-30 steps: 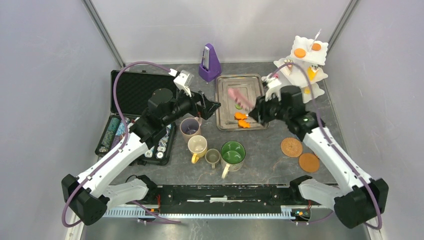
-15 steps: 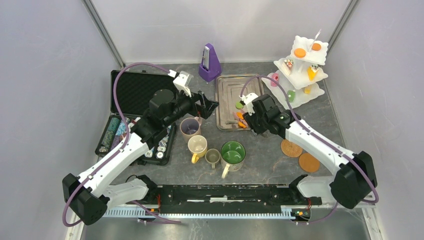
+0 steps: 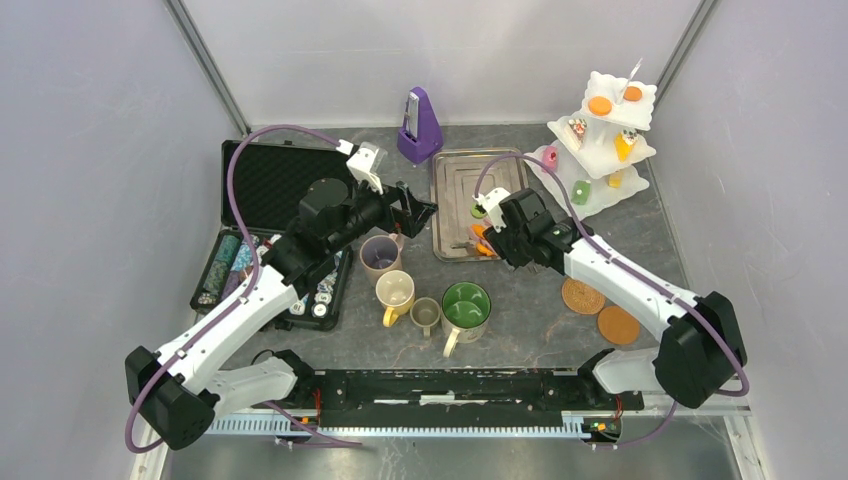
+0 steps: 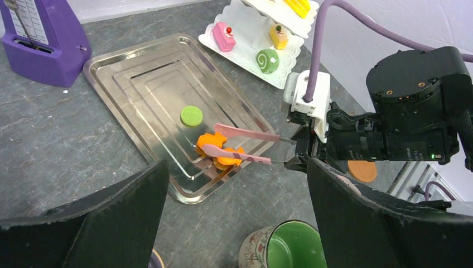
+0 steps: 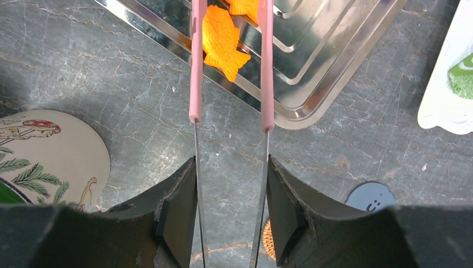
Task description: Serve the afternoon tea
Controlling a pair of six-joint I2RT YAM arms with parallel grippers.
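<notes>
Right gripper (image 5: 230, 212) — half closed, clamped on tongs (image 5: 195, 61); the pink tips straddle an orange pastry (image 5: 220, 42) on the tray (image 5: 334, 67). Left gripper (image 4: 237, 184) — jaws wide apart, empty.

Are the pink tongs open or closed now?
Open. The pink tongs, held in the right gripper, have their two arms apart, with the orange fish-shaped pastry lying between them on the metal tray.
</notes>
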